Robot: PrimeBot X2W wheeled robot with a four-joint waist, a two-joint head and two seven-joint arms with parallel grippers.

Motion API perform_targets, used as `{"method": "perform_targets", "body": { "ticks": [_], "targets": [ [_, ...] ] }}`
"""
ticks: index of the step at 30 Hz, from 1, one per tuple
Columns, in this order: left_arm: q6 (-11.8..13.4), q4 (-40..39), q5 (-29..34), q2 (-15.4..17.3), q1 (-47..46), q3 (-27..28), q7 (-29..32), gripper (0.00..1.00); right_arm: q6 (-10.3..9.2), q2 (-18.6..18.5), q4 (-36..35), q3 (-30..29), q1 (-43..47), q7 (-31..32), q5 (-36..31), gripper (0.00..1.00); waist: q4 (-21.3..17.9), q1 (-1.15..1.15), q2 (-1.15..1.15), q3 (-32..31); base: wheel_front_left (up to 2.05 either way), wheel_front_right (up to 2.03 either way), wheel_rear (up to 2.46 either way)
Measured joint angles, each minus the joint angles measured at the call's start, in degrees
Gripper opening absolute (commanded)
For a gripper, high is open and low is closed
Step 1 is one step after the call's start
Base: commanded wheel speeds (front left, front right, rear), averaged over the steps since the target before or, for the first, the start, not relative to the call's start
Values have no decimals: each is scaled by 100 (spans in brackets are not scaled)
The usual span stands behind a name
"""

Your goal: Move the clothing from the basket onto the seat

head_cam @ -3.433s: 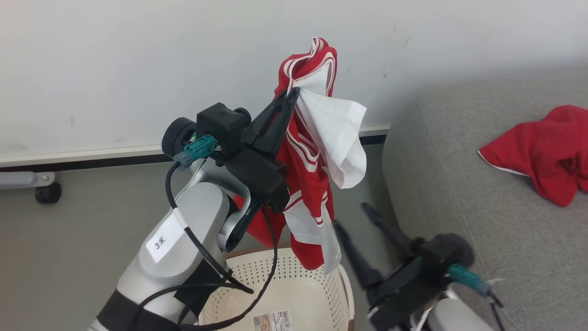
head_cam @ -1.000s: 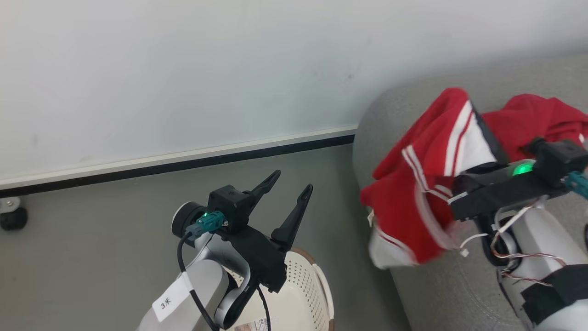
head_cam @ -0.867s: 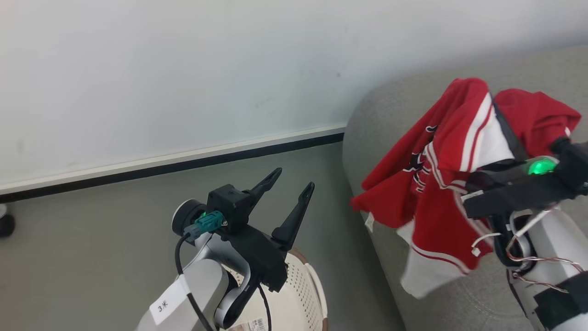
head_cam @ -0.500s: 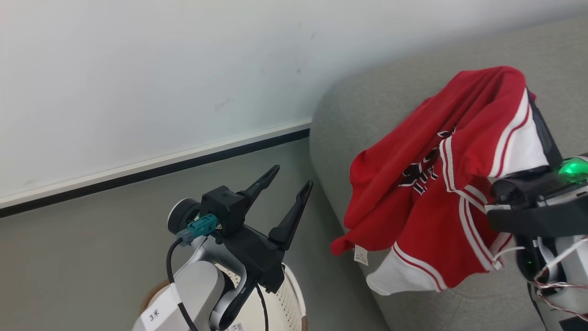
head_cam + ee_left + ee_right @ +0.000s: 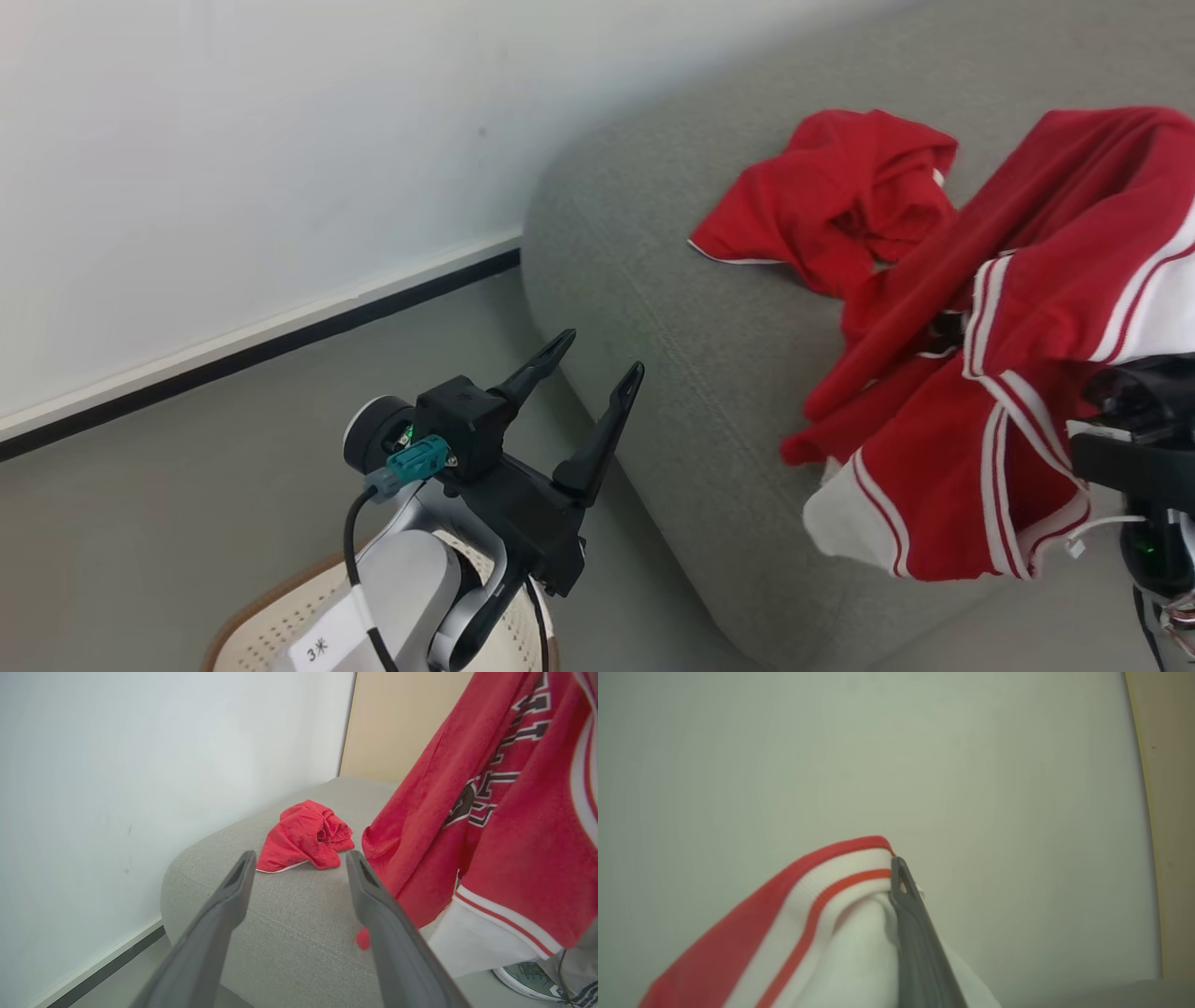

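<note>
The striped red and white piece of clothing [image 5: 1008,373] hangs from my right arm above the grey seat [image 5: 653,308], its hem just over the cushion. In the right wrist view my right gripper [image 5: 894,870] is shut on its white and red edge [image 5: 822,933]. The plain red piece of clothing [image 5: 840,196] with thin white edging lies crumpled on the seat behind it. My left gripper [image 5: 602,355] stands open and empty above the basket [image 5: 252,621], left of the seat. Through its fingers [image 5: 233,891] the left wrist view shows the plain piece [image 5: 303,835] and the hanging striped piece [image 5: 504,812].
A white wall with a dark skirting line [image 5: 280,336] runs behind the grey floor [image 5: 140,523]. A beige panel [image 5: 402,718] stands past the seat's far end. A person's shoe [image 5: 528,982] rests on the floor by the seat.
The head camera has swung right, so the seat has slid left in the picture. The striped clothing on my right gripper has come further in over the cushion. My left gripper has opened.
</note>
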Motion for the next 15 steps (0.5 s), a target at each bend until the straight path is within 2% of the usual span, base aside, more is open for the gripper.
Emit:
{"method": "perform_targets", "body": {
  "ticks": [10, 15],
  "targets": [
    [18, -73, 86, 26, -24, -77, 130, 100, -23, -9, -346, -361, 202, 0, -16, 0, -468, 0, 0, 292, 0, 0, 0],
    [11, -82, 107, 25, -143, -118, 191, 100, -23, -4, -392, -447, 210, 0, -21, 0, -543, 0, 0, 445, 0, 0, 0]
  ]
}}
